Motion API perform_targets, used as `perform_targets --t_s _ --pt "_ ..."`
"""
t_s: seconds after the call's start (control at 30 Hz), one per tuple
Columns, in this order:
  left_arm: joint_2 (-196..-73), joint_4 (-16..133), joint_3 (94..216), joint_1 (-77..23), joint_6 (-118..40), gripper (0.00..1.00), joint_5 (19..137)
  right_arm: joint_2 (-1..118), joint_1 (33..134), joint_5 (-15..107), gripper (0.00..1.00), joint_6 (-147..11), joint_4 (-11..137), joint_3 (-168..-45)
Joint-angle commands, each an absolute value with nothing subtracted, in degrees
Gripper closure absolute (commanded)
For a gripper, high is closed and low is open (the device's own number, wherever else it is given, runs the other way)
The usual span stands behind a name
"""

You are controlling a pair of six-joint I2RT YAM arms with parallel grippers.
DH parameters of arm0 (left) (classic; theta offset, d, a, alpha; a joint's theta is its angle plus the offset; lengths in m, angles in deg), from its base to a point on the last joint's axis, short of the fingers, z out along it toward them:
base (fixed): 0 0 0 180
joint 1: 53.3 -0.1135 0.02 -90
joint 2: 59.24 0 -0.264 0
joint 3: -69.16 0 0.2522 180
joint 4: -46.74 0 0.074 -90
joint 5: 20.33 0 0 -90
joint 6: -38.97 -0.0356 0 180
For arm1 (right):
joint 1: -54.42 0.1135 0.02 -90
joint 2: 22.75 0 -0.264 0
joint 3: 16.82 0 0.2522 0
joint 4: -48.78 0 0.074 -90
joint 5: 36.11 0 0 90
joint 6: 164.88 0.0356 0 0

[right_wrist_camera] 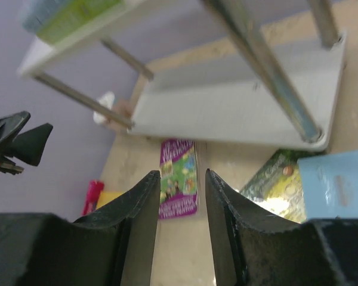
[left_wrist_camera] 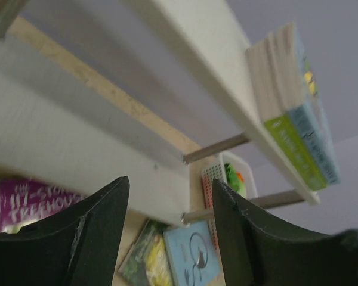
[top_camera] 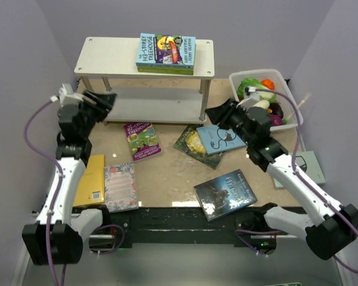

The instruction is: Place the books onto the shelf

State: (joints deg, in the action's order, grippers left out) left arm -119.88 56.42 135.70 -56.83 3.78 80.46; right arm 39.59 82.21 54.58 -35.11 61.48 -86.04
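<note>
Now, with your left gripper point(top_camera: 107, 100) and right gripper point(top_camera: 215, 113) both empty, jaws parted, flanking the shelf point(top_camera: 107, 56) that carries the stacked books point(top_camera: 166, 52), lower the left onto the purple book point(top_camera: 142, 140) lying flat just in front, catching one edge squarely.

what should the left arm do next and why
Probably lower the left gripper toward the purple book: its jaws stand open and empty, and that book lies flat on the table just in front of the shelf, nearest it.
</note>
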Motion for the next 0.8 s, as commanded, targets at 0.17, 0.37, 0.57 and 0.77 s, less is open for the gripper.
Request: perform_targets --t_s 0.17,0.37,0.57,0.77 --pt "-109.78 61.39 106.23 -49.26 0.65 0.37 72.75 58.17 96.07 45.89 0.54 -36.03 44.88 -76.71" --pt "-122.66 56.27 106.82 -49.17 1.8 0.27 72.93 73.91 98.81 46.68 0.41 -30.33 40.67 -84.62" --pt "-126.3 53.83 106.48 -49.17 6.98 0.23 71.52 85.68 99.6 50.2 0.37 -30.76 44.08 -95.42" --pt "-132.08 53.38 110.24 -48.82 6.11 0.27 73.54 92.9 99.68 51.61 0.37 -33.74 50.14 -102.81"
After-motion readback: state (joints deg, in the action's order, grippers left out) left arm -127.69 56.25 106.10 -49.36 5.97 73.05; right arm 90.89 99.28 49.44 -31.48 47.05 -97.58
